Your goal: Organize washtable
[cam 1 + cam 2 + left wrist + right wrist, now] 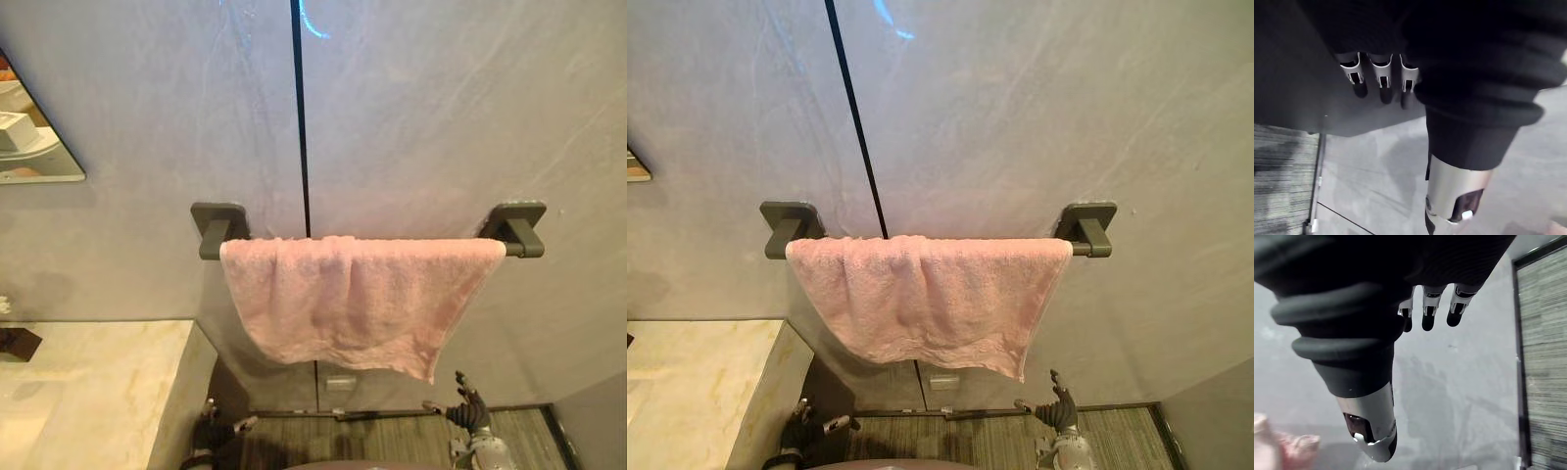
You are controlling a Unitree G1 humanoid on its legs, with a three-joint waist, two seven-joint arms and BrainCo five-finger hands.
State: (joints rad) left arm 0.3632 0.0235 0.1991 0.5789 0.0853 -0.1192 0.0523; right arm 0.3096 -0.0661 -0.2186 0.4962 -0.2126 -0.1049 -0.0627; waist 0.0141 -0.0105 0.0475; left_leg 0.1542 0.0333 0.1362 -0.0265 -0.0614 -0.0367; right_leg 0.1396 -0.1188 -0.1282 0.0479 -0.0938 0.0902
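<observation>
A fluffy pink towel (348, 299) drapes over a dark, square-mounted bar (526, 249) at frame centre, with a veined marble counter (88, 382) lower left. The left hand (1382, 78) and right hand (1429, 308) hang low, with fingers loose and straight, holding nothing.

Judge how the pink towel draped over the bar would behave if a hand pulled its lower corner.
Likely floppy: the pink towel sags in soft folds. Probably light, being soft terry cloth. It merely drapes over the bar, hanging lower at one corner, so a tug may slide it off.

Pink towel (353, 299) over dark rail (519, 238)
</observation>
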